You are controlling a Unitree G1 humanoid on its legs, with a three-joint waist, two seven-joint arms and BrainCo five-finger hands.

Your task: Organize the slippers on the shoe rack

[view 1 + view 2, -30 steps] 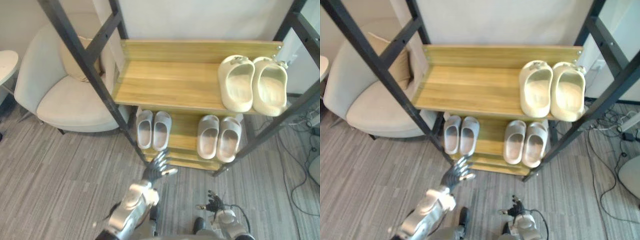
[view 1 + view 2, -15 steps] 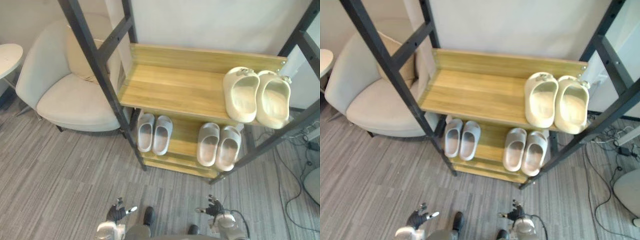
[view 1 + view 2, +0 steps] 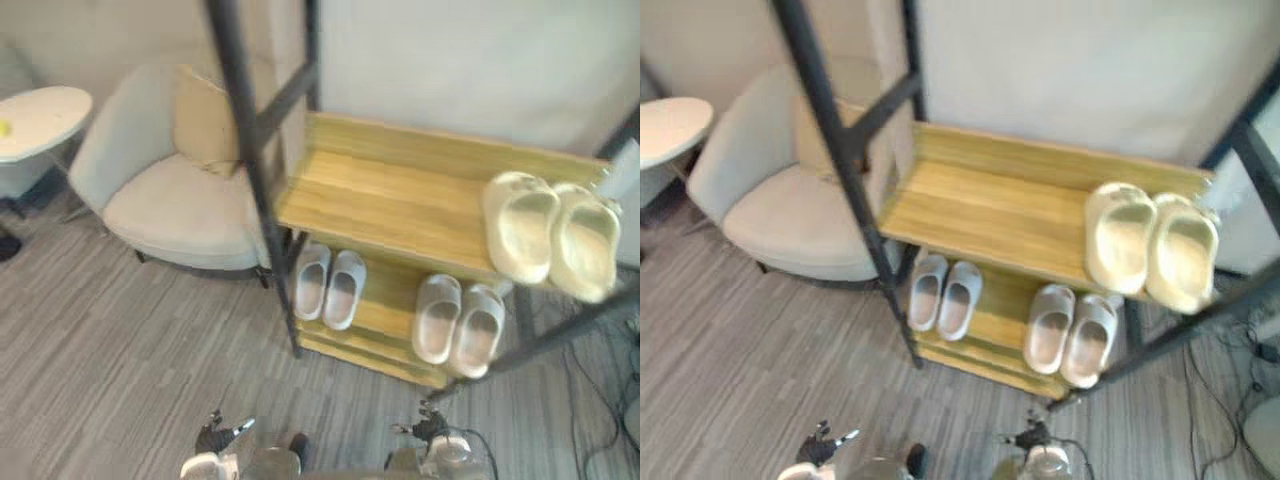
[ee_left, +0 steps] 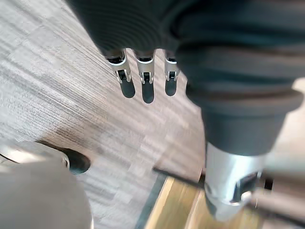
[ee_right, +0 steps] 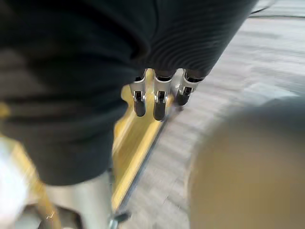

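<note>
Step in hand: by my judgement a last check, since every slipper on the shoe rack [image 3: 390, 200] sits paired and toes-in.
How to do it well: look along each shelf for a slipper that is crooked or hangs over the front edge. If you reach in again, come straight from the front, between the black posts [image 3: 250, 150], and nudge with flat fingers rather than grab.
Left hand [image 3: 222, 437]: low over the floor [image 3: 120, 350], fingers [image 4: 144, 78] straight and spread a little, nothing in it.
Right hand [image 3: 431, 431]: low near the rack's right front foot, fingers [image 5: 159, 102] straight and side by side, holding nothing.
Cream slippers [image 3: 522, 228]: at the right end of the upper shelf, touching each other, well apart from both hands.
Small grey slippers [image 3: 313, 281]: at the left of the lower shelf [image 3: 385, 310], above and ahead of your left hand, not touched.
Larger grey slippers [image 3: 438, 318]: at the right of the lower shelf, the pair nearest your right hand, yet clear of it.
Watch: the armchair [image 3: 170, 190] stands just beside the rack's left post; mind your left arm there.
</note>
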